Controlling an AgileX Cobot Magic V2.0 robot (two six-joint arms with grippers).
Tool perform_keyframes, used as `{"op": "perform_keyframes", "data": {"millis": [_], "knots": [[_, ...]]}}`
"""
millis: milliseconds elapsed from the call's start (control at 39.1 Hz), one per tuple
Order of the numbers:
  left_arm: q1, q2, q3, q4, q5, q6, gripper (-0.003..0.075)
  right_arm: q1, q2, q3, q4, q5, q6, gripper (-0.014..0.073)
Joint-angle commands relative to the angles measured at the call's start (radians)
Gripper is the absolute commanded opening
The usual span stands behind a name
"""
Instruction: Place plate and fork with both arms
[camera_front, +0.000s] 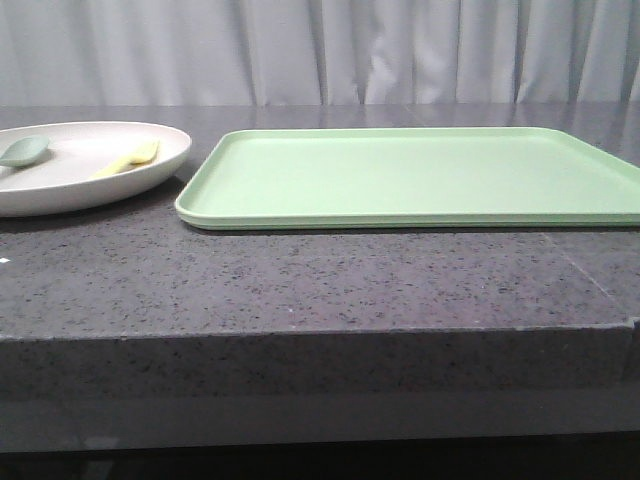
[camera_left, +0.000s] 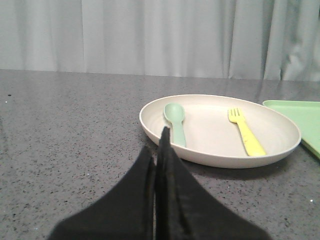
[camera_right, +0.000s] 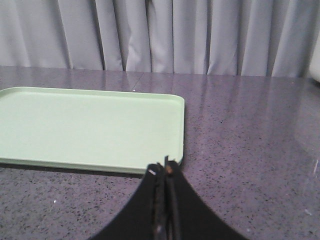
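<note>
The small pale-yellow plastic fork (camera_left: 246, 131) lies inside the large round off-white plate (camera_left: 150, 123), on the grey speckled stone table (camera_front: 300, 290). In my left wrist view its long axis runs away from the camera, tines at the far end. Beside it lies a grey-green spoon (camera_left: 175, 121), nearly parallel. The plate stands just left of the flat light-green rectangular tray (camera_front: 420, 175). My left gripper (camera_left: 159, 150) has its fingers pressed together and holds nothing; my right gripper (camera_right: 165, 172) too, near the tray's edge.
</note>
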Motion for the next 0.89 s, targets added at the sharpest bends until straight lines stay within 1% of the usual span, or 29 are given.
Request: {"op": "perform_keyframes", "data": {"millis": [0, 588, 690, 869], "knots": [[-0.007, -0.021, 0.005, 0.0, -0.085, -0.005, -0.0018, -0.002, -0.017, -0.005, 0.002, -0.088, -0.006, -0.0103], [-0.007, -0.021, 0.005, 0.0, -0.085, -0.005, -0.0018, -0.002, -0.017, -0.005, 0.002, -0.089, -0.006, -0.0103], [-0.007, -0.021, 0.005, 0.0, -0.085, -0.005, -0.0018, -0.002, -0.017, -0.005, 0.002, -0.11, -0.006, -0.0103], [-0.011, -0.021, -0.023, -0.007, -0.162, -0.005, -0.0018, -0.002, -0.017, -0.04, 0.014, -0.114, -0.006, -0.0103]]}}
